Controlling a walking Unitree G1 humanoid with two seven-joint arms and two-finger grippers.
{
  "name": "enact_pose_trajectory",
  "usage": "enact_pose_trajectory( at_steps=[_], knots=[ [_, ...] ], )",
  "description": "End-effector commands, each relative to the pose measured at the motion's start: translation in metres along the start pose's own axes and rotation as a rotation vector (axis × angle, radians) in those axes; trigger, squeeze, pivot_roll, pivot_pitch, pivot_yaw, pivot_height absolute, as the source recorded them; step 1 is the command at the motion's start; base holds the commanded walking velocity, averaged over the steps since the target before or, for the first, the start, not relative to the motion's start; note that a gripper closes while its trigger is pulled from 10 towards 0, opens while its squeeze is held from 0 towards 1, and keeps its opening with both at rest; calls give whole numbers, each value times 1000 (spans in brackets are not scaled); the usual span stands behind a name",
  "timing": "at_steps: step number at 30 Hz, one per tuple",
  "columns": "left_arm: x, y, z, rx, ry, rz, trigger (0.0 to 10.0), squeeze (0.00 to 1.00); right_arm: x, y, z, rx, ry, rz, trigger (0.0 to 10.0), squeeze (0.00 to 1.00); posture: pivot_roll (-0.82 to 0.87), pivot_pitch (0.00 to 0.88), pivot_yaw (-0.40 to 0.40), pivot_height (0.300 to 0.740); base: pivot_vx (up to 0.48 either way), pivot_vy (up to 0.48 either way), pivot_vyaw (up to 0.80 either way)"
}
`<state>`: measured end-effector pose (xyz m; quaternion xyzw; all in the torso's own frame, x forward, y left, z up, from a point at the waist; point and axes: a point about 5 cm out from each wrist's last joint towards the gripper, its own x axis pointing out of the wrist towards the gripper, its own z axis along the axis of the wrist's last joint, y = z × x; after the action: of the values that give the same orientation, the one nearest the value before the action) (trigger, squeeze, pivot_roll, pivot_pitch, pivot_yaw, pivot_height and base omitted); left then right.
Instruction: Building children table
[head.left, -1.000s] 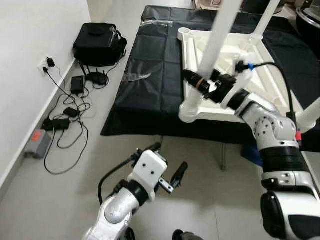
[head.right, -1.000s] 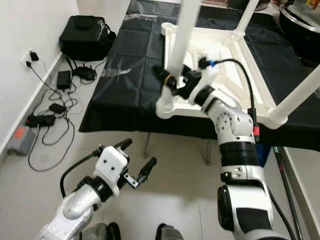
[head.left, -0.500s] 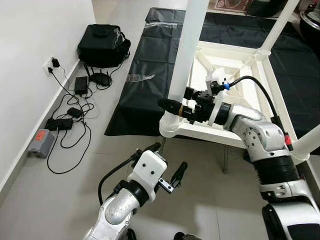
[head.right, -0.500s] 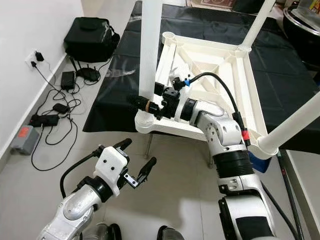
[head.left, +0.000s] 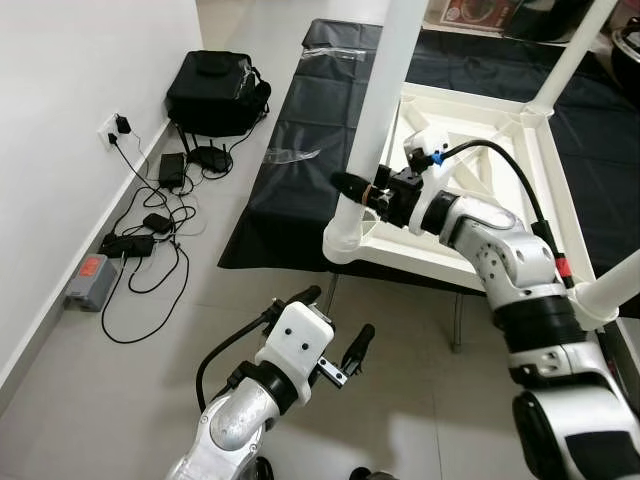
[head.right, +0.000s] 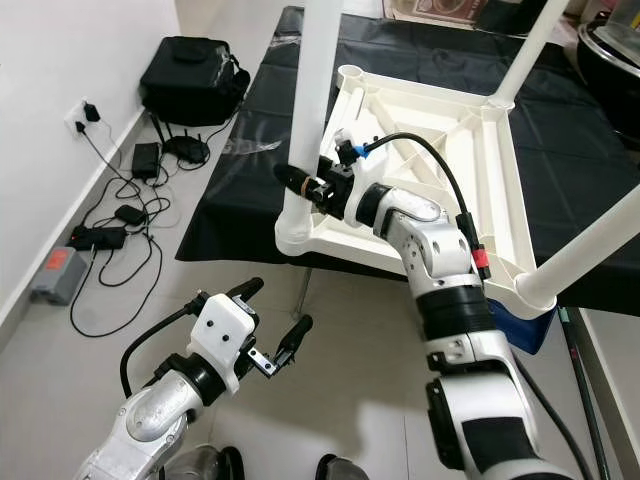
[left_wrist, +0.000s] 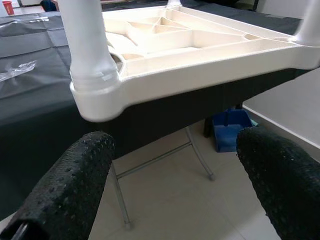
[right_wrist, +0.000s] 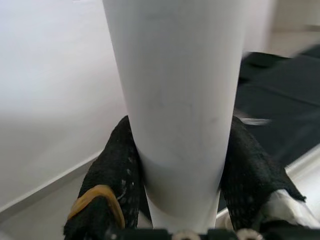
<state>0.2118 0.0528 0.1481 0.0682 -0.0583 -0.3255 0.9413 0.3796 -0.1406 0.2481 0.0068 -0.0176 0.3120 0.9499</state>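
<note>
The white children's table (head.left: 420, 262) lies upside down on a black-covered folding table (head.left: 290, 190), its legs pointing up. Its near-left corner (left_wrist: 100, 95) juts past the black table's front edge. My right gripper (head.left: 363, 189) is shut on the near-left leg (head.left: 385, 90) just above its socket; in the right wrist view the black fingers (right_wrist: 115, 165) press both sides of the leg (right_wrist: 175, 100). My left gripper (head.left: 335, 325) hangs open in front of that corner, holding nothing. The corner shows above its left finger in the left wrist view.
Other white legs rise at the far right (head.left: 575, 50) and near right (head.left: 615, 290). A black bag (head.left: 215, 92) and cables with a power strip (head.left: 130, 245) lie along the left wall. A blue box (left_wrist: 230, 131) sits beneath the folding table, beside its metal legs (head.left: 458, 320).
My right gripper, still clamped on the leg, has dragged the white table leftward and nearer, so its corner now overhangs the black table's edge. The head camera shifted. The left arm stayed put.
</note>
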Motion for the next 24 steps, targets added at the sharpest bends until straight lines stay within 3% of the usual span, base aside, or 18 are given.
enact_pose_trajectory(
  at_steps=[1,3,5,6,7,8,9,11,12,14,19,24],
  knots=[
    [-1,-4,-4,-3,15,-13,10000,0,-10,-29,5,25,-30,-229,0,0,136,127,-80,740,0,0,0],
    [-1,-4,-4,-2,15,-15,10000,0,-15,-46,5,27,-20,-436,0,0,137,130,-83,740,0,0,0],
    [-1,-4,-4,-2,15,-15,10000,0,-15,-46,5,27,-20,-436,0,0,137,130,-83,740,0,0,0],
    [-1,-3,-4,-2,15,-16,10000,0,-19,-55,4,20,-13,-542,0,0,139,133,-84,740,0,0,0],
    [-1,-3,-4,-2,15,-16,10000,0,-19,-55,4,20,-13,-542,0,0,139,133,-84,740,0,0,0],
    [-1,-3,-3,-1,14,-16,10000,0,-26,-65,2,28,0,-680,0,0,139,134,-85,740,0,0,0],
    [-1,-3,-3,-1,14,-16,10000,0,-26,-65,2,28,0,-680,0,0,139,134,-85,740,0,0,0],
    [-1,-3,-3,1,14,-16,10000,0,-48,-83,-9,86,28,-1006,0,0,140,138,-82,740,0,0,0],
    [-1,-3,-3,1,14,-16,10000,0,-48,-83,-9,86,28,-1006,0,0,140,138,-82,740,0,0,0],
    [-1,-3,-3,3,15,-15,10000,0,-65,-86,-17,129,37,-1249,0,0,138,141,-84,740,0,0,0],
    [-1,-3,-3,3,15,-16,10000,0,-67,-82,-21,158,37,-1333,0,0,139,143,-83,740,0,0,0],
    [-1,-3,-3,5,15,-14,10000,0,-49,-71,-25,235,37,-1234,0,0,140,144,-84,740,0,0,0]
  ],
)
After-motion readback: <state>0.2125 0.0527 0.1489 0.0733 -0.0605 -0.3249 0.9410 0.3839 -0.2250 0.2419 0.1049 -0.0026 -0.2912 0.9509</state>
